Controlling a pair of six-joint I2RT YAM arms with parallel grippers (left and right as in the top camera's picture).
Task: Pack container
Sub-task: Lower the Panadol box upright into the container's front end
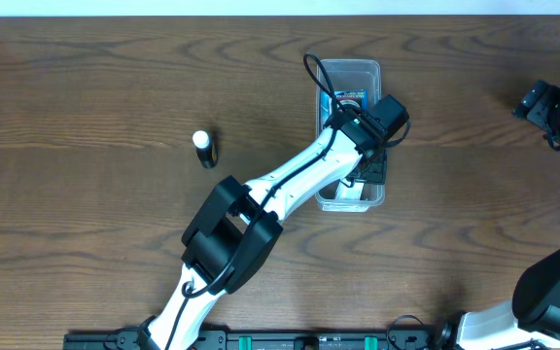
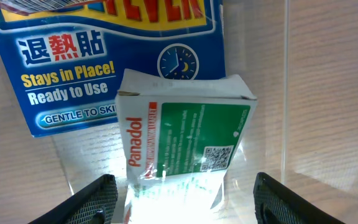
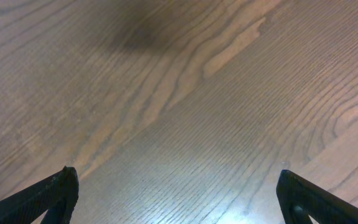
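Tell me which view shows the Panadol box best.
Left wrist: the Panadol box is mid-frame, label readable, inside the container. Overhead, the left arm mostly hides it. Right wrist shows only wooden table.

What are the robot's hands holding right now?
Nothing. The left gripper is open, its fingers apart from the Panadol box in the container. The right gripper is open over the table.

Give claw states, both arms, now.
Left claw: open, straddling the Panadol box in the container, not gripping.
Right claw: open, empty, over the table.
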